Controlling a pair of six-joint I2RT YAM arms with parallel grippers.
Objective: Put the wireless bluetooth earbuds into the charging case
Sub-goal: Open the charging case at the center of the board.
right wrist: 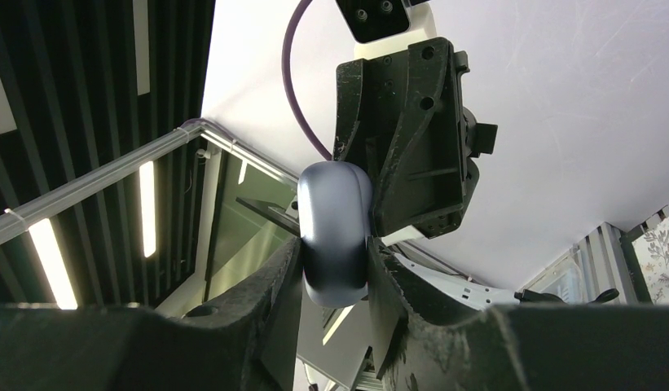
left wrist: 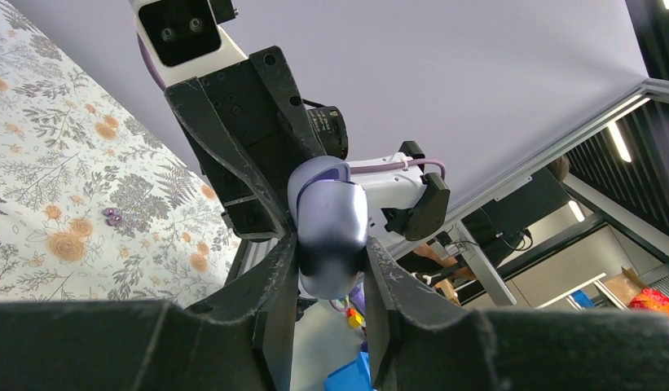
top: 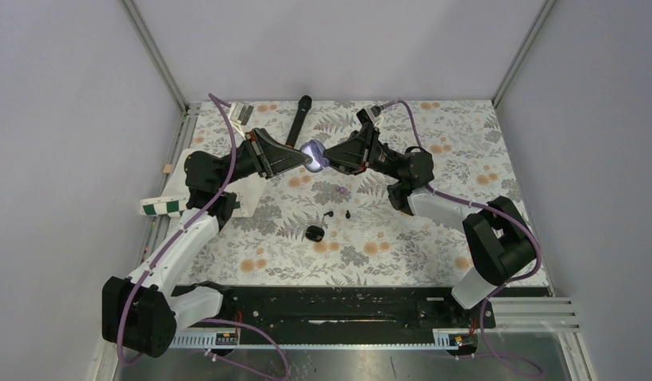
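Your left gripper [left wrist: 329, 251] and right gripper [right wrist: 335, 257] meet nose to nose above the far middle of the floral table [top: 386, 262]. Each has its jaws narrowed onto an opposite end of the same lavender charging case, a rounded pebble-like thing sitting squarely between both pairs of fingers. Another case [top: 314, 232], a black one, is down on the table, well nearer to you than the jaws. The two black earbuds [top: 329, 214] lie loose just beyond the black case, not touching it or each other.
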